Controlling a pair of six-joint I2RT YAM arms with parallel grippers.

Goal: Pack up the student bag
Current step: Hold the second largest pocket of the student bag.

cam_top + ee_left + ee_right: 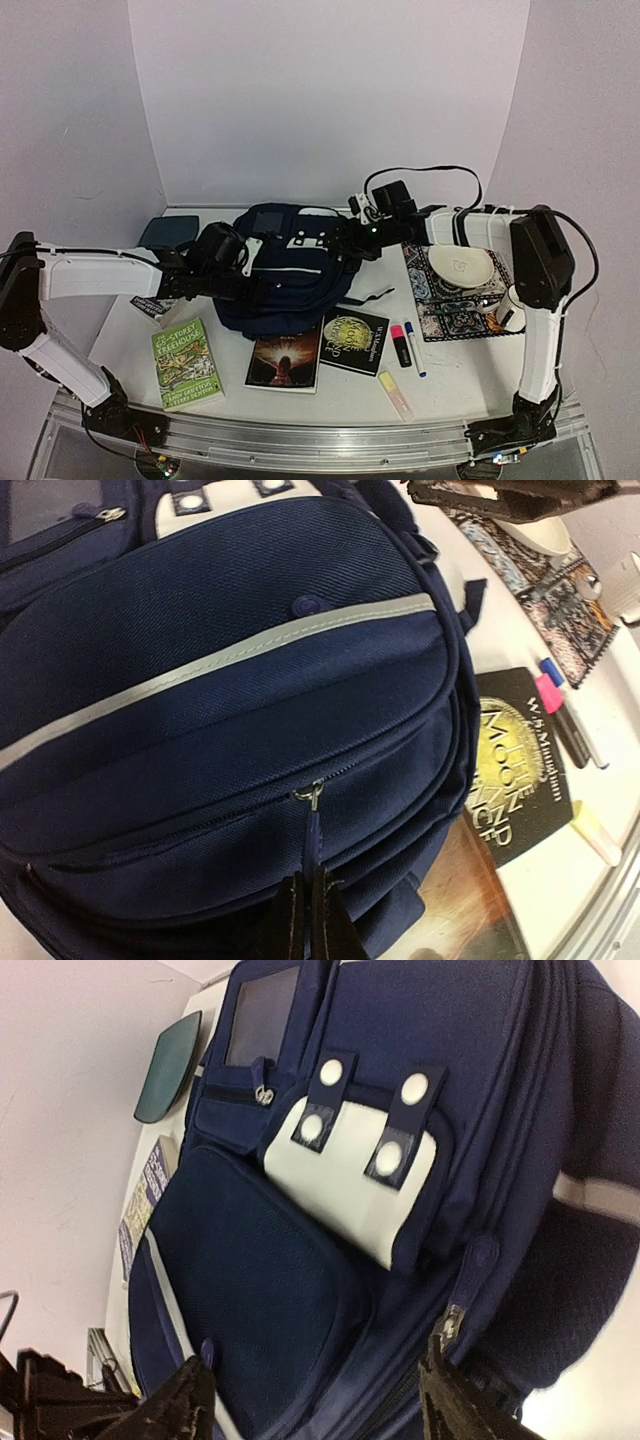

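The student bag (285, 270) is a dark navy backpack with a grey-white stripe, lying in the middle of the table. My left gripper (308, 905) is shut on the navy pull tab (313, 840) of a front-pocket zip; the slider (310, 796) sits mid-way along the zip line. In the top view the left gripper (262, 288) is at the bag's near left side. My right gripper (315, 1405) is open wide and empty just over the bag's side, its fingers (185, 1405) straddling a pocket, close to another zip pull (465, 1280). In the top view it (352, 243) is at the bag's right top.
A green book (188, 365), a dark brown book (285, 360) and a black book (355, 340) lie in front of the bag. A pink-capped marker (401, 345), a blue pen (414, 348) and a yellow highlighter (395, 392) lie right. A patterned mat with white dish (460, 268) and a teal pad (168, 233) lie at the sides.
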